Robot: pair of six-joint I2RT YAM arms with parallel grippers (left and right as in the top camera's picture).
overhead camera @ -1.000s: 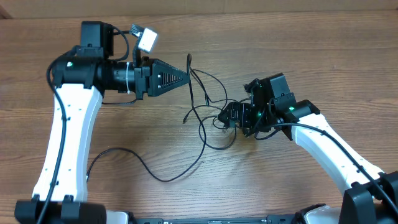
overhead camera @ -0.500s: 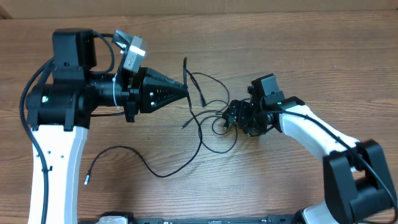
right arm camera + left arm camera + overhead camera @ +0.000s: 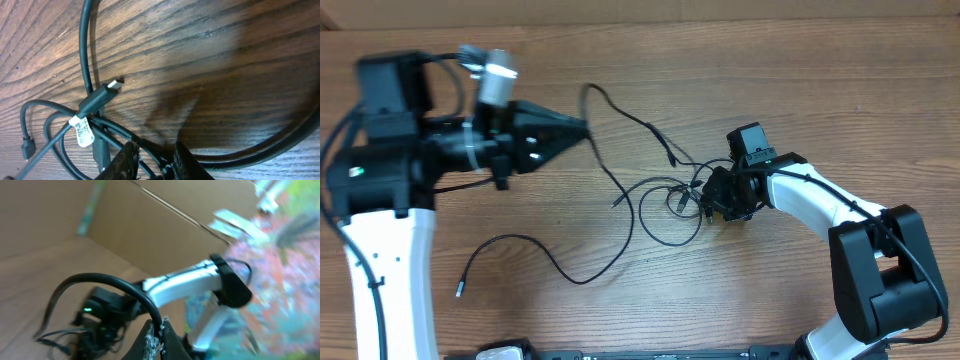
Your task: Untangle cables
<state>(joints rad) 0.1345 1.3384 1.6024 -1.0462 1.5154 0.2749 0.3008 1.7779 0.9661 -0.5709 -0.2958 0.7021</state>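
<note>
While blur smears it, left tool [image 3: 156,331] pinches cables [image 3: 85,40], right tool [image 3: 156,156] cropped, grip unclear.

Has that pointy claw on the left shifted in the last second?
Yes. The left gripper, pinching a cable, has pulled left across the table, away from the tangle.

A brown wood-grain table [image 3: 770,90] bears thin black cables [image 3: 580,283], bunched near the middle, one strand trailing left.

Cables [image 3: 675,190] on table [image 3: 760,300], between left claw [image 3: 584,128] and right claw [image 3: 708,206]; one end trails front-left.
</note>
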